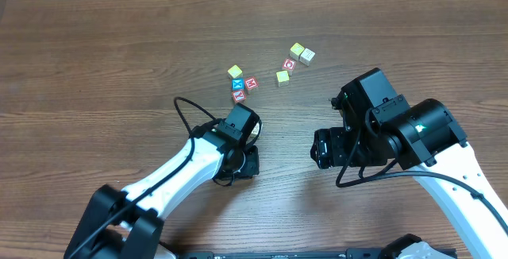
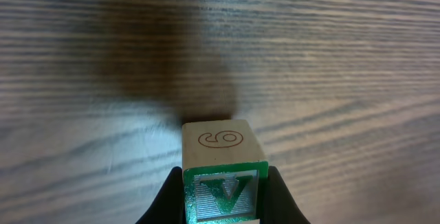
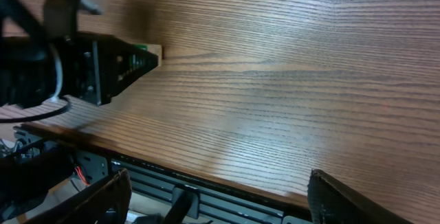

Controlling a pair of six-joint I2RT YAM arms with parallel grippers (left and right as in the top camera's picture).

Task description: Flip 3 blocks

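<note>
Wood-grain counter carried everything. Left arm reached in from near left, right arm from near right. Right gripper had its fingers spread wide, nothing between them, well apart from the cubes. Left gripper was clamped on green V block, V face toward the wrist camera, a 6 or 9 on a side face. Couldn't tell if the block touched the counter. Remaining cubes were scattered farther back: cream cube at far right touching yellow cube, pale yellow cube just near of red-lettered cube, blue-lettered cube at left.
</note>
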